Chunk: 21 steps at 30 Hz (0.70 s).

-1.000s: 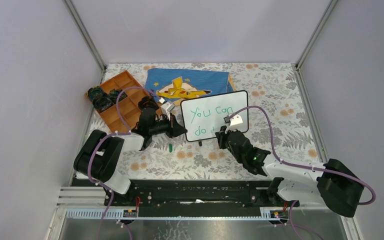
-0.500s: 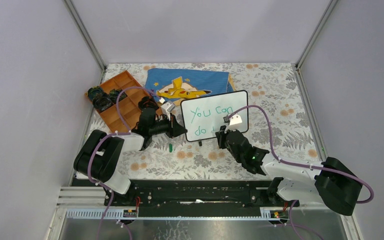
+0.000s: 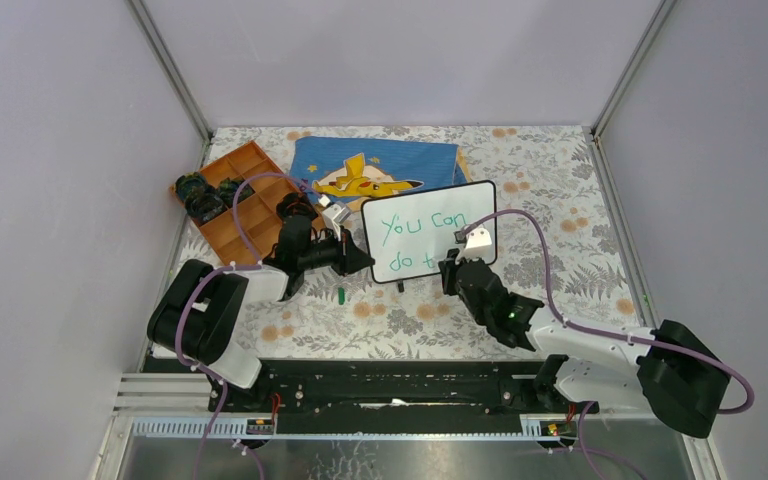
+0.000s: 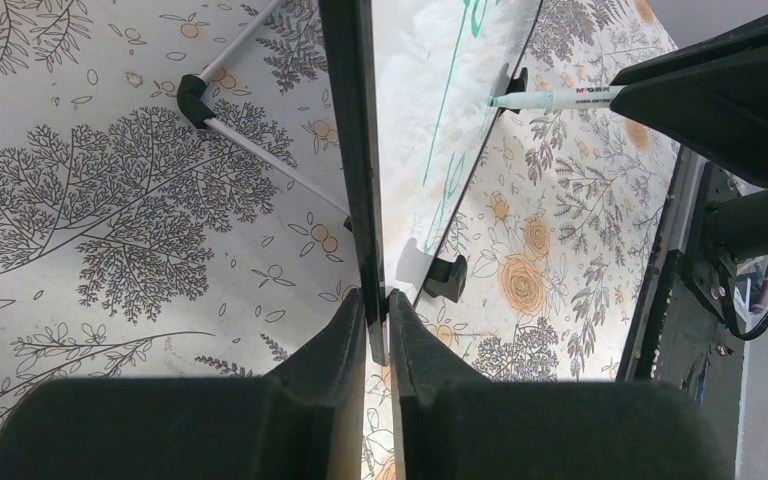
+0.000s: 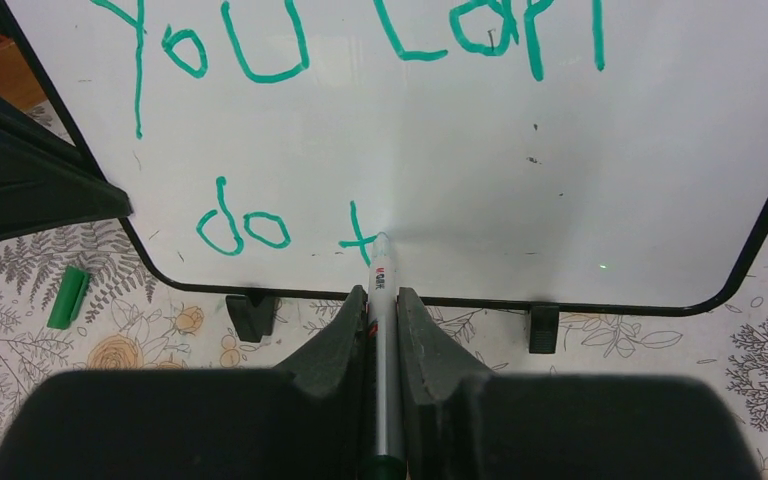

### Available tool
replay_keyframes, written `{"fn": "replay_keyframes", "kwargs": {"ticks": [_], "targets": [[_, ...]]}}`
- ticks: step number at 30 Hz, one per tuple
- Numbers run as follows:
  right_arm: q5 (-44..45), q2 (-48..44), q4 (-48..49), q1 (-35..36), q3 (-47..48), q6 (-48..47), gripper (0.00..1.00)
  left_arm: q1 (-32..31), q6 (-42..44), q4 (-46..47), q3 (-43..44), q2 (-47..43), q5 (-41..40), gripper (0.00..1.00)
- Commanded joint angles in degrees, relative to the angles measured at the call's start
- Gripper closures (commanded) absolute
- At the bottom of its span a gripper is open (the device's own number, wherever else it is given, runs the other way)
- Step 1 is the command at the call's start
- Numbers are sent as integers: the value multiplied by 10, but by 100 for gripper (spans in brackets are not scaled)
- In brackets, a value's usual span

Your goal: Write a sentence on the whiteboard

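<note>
Right gripper (image 5: 381, 295): your fingers are pressed tight on the barrel of a slim white marker (image 5: 378, 262), which projects forward from between them. Position: at the lower front of the whiteboard (image 5: 560, 150), just above its bottom frame. The marker tip touches the glossy face at the right end of the crossbar of a green "t".

Left gripper (image 4: 377, 305): you have it clamped on the whiteboard's thin black frame, one finger on either face, at the board's left edge near the lower corner. From that wrist the board is seen edge-on, with the marker (image 4: 560, 98) meeting its written face on the far side.

Whiteboard: standing on the bench (image 3: 560, 200) on its small black feet (image 5: 251, 312), between your two grippers, with the written face turned toward the arm bases.

Sentence (image 5: 265, 78): green marker, two lines. The upper line reads "You can". The lower line reads "do t", with the "t" directly at the marker tip.

Green cap (image 5: 67, 297): lying on the bench just in front of the whiteboard's lower left corner, near your left gripper.

Blue Pikachu cloth (image 3: 375, 170): flat on the bench behind the whiteboard.

Orange compartment tray (image 3: 243, 163): left of the whiteboard, beyond your left arm, with small dark items (image 3: 200, 195) in the compartments farthest from the board.
</note>
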Motion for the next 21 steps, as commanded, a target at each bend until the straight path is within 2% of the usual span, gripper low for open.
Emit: {"fn": "replay_keyframes", "kwargs": {"ticks": [1,9,21], "targets": [[21,-24,2,-11,3,-1,100,-6,22,-16,8,-2,-17,84],[1,-95,25,-11,-15,-22,100,-6,23,-16,8,-2,-17,84],[3,-32,52,-13,36,-29,100,-7,22,-17,9,-2,-17,84]]}}
